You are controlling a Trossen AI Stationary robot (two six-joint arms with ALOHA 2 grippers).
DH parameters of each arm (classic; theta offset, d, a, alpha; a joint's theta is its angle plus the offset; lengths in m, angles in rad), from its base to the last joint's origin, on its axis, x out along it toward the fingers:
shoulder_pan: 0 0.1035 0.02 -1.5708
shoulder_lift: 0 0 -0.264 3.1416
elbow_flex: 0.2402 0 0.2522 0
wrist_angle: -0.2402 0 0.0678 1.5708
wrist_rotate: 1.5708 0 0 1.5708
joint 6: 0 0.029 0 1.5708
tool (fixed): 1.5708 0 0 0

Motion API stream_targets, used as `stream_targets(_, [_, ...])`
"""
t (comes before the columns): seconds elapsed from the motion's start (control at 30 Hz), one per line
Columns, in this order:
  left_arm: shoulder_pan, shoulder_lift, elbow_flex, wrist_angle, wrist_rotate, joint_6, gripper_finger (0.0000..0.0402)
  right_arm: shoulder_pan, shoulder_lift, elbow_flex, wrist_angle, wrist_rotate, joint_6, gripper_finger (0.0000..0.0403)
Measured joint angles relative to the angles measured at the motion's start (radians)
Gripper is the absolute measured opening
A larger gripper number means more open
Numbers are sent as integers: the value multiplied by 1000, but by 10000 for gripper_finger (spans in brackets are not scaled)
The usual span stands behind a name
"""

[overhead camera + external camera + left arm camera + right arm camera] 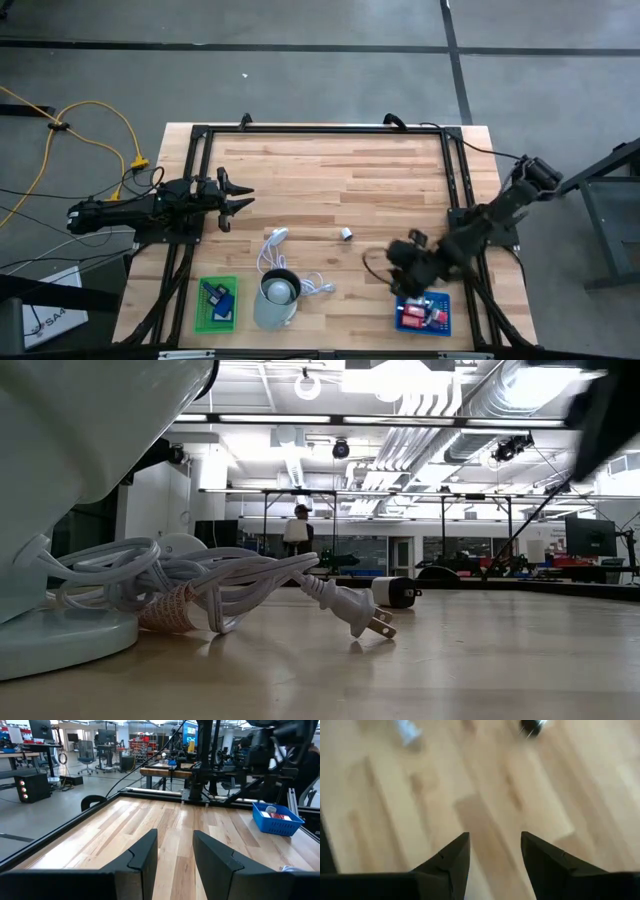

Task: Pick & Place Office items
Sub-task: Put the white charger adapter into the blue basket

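A white coiled cable (283, 262) is lying on the wooden table (340, 180), touching a pale grey-green cup (277, 297)

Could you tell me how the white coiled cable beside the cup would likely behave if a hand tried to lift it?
The cable looks floppy: its loops lie loosely bundled, so it would probably sag and uncoil. The plug juts out on a free end, so it may dangle or drag. It looks light.
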Motion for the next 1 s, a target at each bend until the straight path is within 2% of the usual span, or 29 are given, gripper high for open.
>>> stream_targets(0.2, [0,0,0,0,0,0,120,-220,0,74,9,-43,-165,162])
stream_targets(0.4, [0,0,0,0,0,0,120,-363,24,159,7,-38,-314,162])
stream_targets(0.6, [0,0,0,0,0,0,120,-429,61,221,49,-35,-427,162])
stream_targets(0.73, [0,0,0,0,0,0,120,-465,61,228,165,-24,-499,162])
stream_targets(1.0, [0,0,0,0,0,0,120,-476,107,227,248,22,-464,162])
